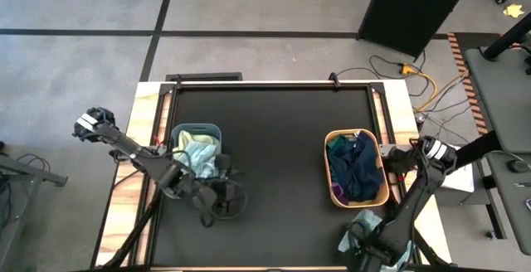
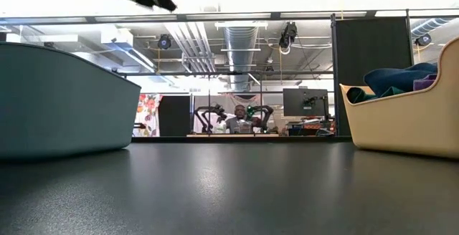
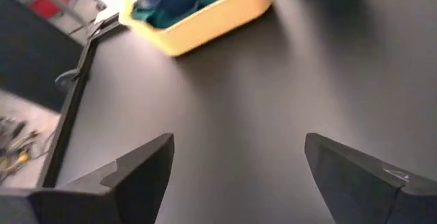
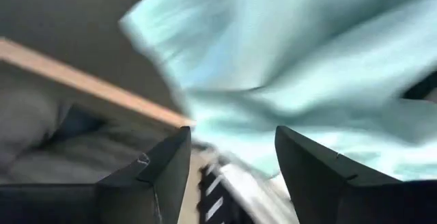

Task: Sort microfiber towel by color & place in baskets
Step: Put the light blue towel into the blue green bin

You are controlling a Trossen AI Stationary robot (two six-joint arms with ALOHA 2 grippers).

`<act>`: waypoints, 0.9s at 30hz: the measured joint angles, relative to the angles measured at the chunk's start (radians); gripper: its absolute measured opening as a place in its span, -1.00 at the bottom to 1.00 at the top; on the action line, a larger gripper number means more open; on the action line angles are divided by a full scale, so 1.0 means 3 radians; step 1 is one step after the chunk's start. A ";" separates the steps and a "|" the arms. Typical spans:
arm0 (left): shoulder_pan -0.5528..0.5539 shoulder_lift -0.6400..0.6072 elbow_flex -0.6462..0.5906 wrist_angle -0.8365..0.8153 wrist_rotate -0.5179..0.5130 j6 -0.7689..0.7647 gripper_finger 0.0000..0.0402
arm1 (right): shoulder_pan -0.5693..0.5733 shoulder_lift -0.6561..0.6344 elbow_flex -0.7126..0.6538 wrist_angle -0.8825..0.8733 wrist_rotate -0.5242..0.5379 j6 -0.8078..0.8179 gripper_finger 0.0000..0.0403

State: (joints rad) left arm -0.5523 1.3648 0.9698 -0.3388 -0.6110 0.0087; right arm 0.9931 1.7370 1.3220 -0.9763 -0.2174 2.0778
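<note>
Only our right wrist view shows the right gripper (image 4: 229,159) open, a pale blue towel (image 4: 300,67) just ahead, seemingly not pinched. From above, the orange basket (image 1: 334,194) beyond it holds navy and teal towels (image 1: 355,168). Our left gripper (image 3: 235,173), spread wide and empty, hangs beside the grey-blue basket (image 1: 196,128) of pale cloths (image 1: 199,154).

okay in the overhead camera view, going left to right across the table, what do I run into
Grey-blue basket holding pale towels → left gripper, open over bare mat → orange-tan basket of dark towels. Right gripper sits nearer the front edge at a light blue towel.
</note>
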 joint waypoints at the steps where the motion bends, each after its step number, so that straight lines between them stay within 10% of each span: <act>1: 0.0060 0.0019 -0.0023 0.0012 0.0000 0.0028 0.56 | 0.0009 0.0000 0.0000 -0.0118 -0.0002 0.0063 0.01; 14: 0.0323 0.0255 -0.0363 0.0202 0.0259 -0.0159 0.56 | 0.0013 0.0517 -0.0066 0.0018 -0.0817 0.0327 -0.16; 27: 0.0322 0.0278 -0.0360 0.0278 0.0335 -0.0258 0.56 | -0.0521 0.0750 0.0200 0.0501 0.0344 -0.1229 -0.35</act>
State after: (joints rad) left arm -0.4557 1.4483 0.8616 -0.2554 -0.5105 -0.0688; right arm 0.8369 1.9621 1.3819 -0.8261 -0.1142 1.7092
